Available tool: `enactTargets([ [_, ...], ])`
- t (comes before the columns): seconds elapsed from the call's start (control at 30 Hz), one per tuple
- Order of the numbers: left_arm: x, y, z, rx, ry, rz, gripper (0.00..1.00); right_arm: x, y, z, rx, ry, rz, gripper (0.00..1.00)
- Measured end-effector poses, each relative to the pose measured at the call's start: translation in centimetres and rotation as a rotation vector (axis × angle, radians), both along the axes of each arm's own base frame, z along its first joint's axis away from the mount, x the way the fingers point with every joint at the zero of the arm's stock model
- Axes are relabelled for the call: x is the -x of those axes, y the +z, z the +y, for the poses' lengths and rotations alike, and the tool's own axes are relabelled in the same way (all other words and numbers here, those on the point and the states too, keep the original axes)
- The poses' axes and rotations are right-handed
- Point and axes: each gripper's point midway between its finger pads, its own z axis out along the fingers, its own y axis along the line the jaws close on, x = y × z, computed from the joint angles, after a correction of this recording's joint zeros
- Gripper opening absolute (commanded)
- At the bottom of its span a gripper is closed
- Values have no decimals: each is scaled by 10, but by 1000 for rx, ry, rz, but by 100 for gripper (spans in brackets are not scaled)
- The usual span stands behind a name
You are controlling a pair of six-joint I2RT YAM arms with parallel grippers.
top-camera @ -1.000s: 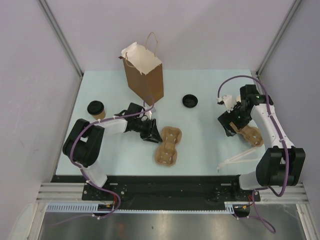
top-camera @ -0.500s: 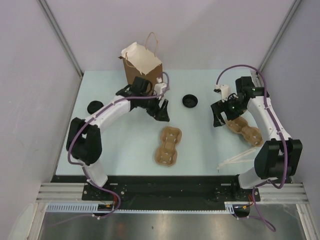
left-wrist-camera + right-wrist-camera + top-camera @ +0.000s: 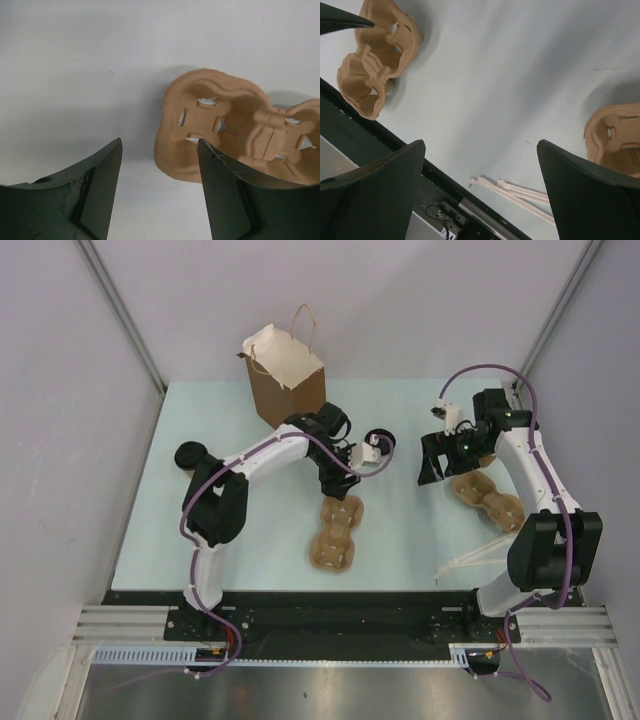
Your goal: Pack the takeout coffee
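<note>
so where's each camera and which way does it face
Top: above and behind, looking down on the table; left arm and right arm show whole.
Left wrist: on the left arm, looking down at the centre tray; the left end effector shows.
Right wrist: on the right arm, facing the table's near edge; the right end effector shows.
Shared: all see the centre tray.

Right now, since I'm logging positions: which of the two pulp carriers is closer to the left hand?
The middle carrier, just in front of the left hand; the other carrier sits far right, by the right arm.
</note>
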Motion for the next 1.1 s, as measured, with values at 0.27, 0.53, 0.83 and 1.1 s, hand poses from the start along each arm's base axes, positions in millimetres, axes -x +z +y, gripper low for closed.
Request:
enactTargets([
  [0.27, 7, -25, 9, -67, -112, -43, 56, 0, -2, 6, -41, -14, 35, 100],
  [0.53, 7, -40, 9, -84, -146, -44, 42, -1, -2, 6, -66, -26, 47, 100],
  [0.83, 14, -44, 4, -78, -174, -52, 0, -14, 15, 12, -99, -35, -2, 100],
  [1.1, 45, -24, 25, -56, -154, -15, 0, -86, 86, 61, -150, 24, -262, 100],
])
